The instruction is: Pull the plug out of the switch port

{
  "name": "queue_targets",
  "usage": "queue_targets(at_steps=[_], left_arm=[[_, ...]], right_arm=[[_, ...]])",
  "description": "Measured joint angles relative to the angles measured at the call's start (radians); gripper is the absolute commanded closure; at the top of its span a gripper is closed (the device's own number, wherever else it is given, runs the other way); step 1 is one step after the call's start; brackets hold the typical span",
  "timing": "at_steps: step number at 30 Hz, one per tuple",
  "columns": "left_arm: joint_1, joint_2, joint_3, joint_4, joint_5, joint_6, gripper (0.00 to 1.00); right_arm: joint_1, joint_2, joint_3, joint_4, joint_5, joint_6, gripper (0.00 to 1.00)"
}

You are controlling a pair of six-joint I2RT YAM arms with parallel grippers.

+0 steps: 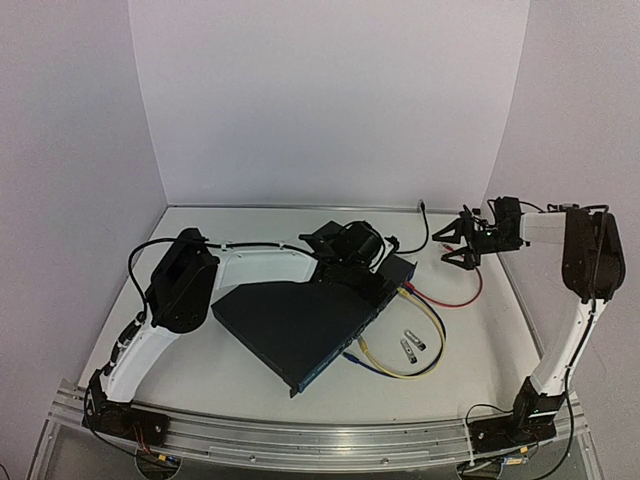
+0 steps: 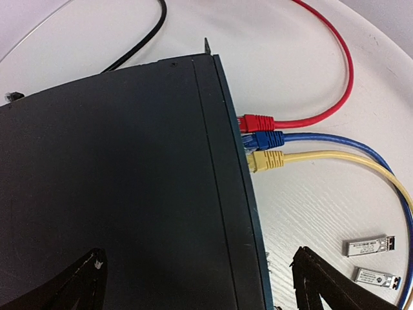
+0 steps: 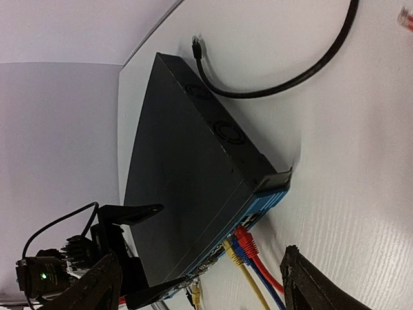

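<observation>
The switch point(image 1: 290, 325), a large flat dark box, lies diagonally in the middle of the table. Red point(image 2: 257, 121), blue point(image 2: 265, 138) and yellow point(image 2: 266, 160) plugs sit side by side in ports on its narrow face. My left gripper point(image 2: 199, 258) is open over the switch's top near that face, one finger point(image 2: 80, 281) above the lid and the other finger point(image 2: 322, 284) beyond the port edge. My right gripper point(image 1: 443, 248) hangs open and empty at the back right, away from the switch point(image 3: 187, 174) and the red plug point(image 3: 247, 240).
A black cable point(image 3: 290, 81) with a loose end lies behind the switch. The red cable point(image 1: 462, 297) loops over the table to the right. Yellow cable point(image 1: 425, 345) and blue cable curl in front of the port face. Two small silver modules point(image 2: 368, 246) lie beside them.
</observation>
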Motion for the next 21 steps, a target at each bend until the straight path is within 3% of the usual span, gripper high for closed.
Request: queue_targets(at_steps=[9, 21], left_arm=[[-0.005, 0.109, 0.136, -0.011, 0.019, 0.023, 0.01], [-0.005, 0.132, 0.157, 0.001, 0.009, 0.050, 0.05]], right_arm=[[0.010, 0.115, -0.024, -0.002, -0.073, 0.007, 0.28], [0.056, 0.233, -0.016, -0.002, -0.096, -0.011, 0.35]])
